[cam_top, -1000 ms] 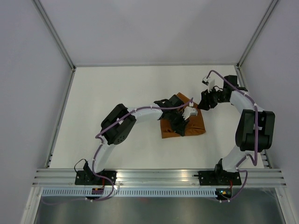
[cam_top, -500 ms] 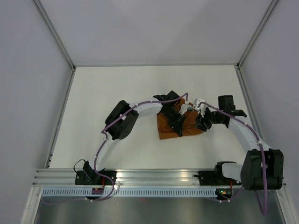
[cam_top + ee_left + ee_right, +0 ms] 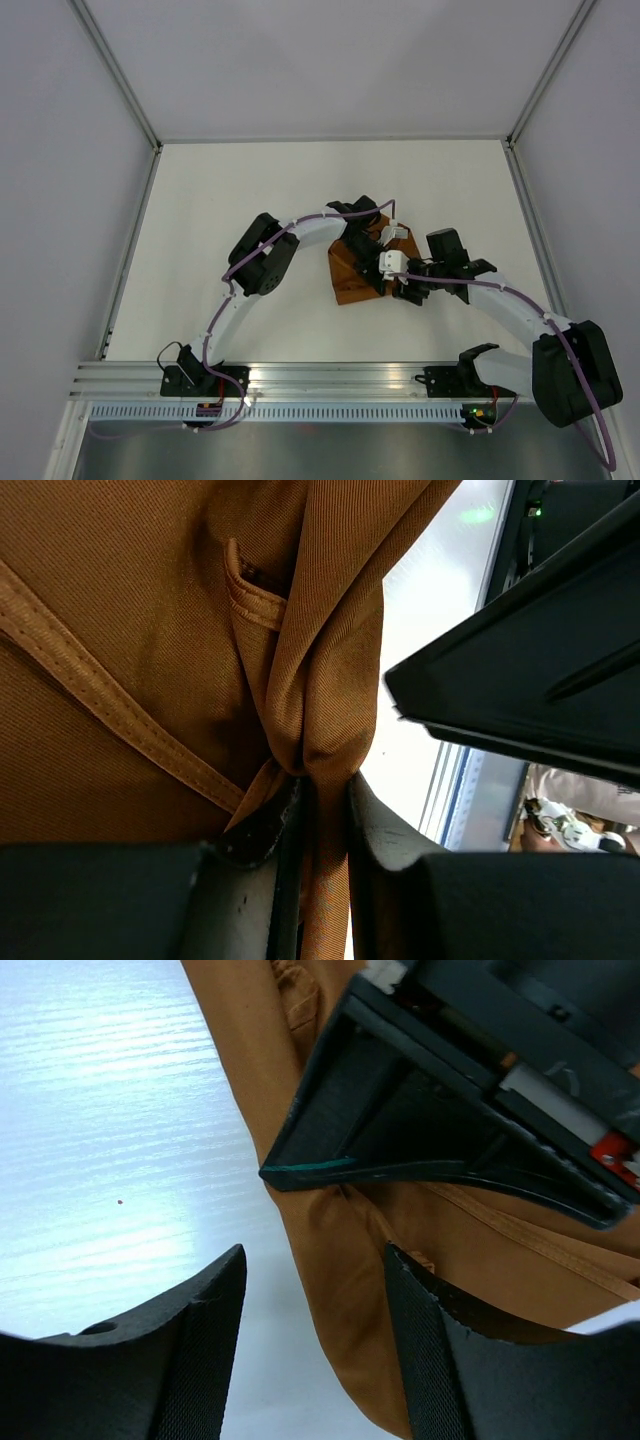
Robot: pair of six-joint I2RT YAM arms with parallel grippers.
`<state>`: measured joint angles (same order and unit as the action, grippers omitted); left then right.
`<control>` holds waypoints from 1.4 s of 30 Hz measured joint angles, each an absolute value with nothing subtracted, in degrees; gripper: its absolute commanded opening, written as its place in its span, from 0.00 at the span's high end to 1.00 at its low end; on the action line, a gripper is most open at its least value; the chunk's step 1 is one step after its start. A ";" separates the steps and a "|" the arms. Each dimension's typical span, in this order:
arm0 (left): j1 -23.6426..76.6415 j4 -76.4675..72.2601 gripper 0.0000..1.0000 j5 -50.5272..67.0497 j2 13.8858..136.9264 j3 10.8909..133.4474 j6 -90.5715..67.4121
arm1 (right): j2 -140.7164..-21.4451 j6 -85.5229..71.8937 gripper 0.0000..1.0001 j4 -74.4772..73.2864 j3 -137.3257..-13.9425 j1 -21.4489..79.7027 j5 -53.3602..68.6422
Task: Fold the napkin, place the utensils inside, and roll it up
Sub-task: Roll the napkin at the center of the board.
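The rust-orange napkin (image 3: 348,282) lies bunched and folded in mid-table. My left gripper (image 3: 377,270) reaches over it from the back and is shut on a gathered fold of the napkin (image 3: 150,630), the cloth squeezed between its fingers (image 3: 385,825). My right gripper (image 3: 406,290) is low at the cloth's near right side. In the right wrist view it (image 3: 315,1270) stands open, one finger over the bare table and the other over the napkin (image 3: 330,1260), whose rounded edge runs between them. The utensils are hidden.
The left gripper's black finger (image 3: 420,1150) lies just beyond my right fingertips, very close. White table (image 3: 230,200) surrounds the cloth, with grey walls on three sides and the aluminium rail (image 3: 340,378) at the near edge.
The right arm swung from the back right down to the napkin's near right edge, its jaws widening. The left gripper dragged the held cloth slightly left.
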<state>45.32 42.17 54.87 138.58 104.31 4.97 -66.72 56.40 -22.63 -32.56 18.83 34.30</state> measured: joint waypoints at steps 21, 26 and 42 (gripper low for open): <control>44.66 46.09 0.97 57.69 139.98 104.95 4.78 | -73.82 56.66 0.57 -9.91 -28.14 27.18 26.72; 44.01 46.63 0.86 57.74 139.98 104.95 4.78 | -75.05 56.21 0.76 -9.32 -28.21 27.53 27.38; 41.54 40.56 0.69 54.83 134.67 97.65 2.81 | -84.16 56.99 0.92 -14.11 -36.80 27.35 30.70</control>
<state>41.54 40.56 54.83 134.67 97.65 2.81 -84.16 56.99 -14.11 -36.80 27.35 30.70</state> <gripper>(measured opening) 0.305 0.196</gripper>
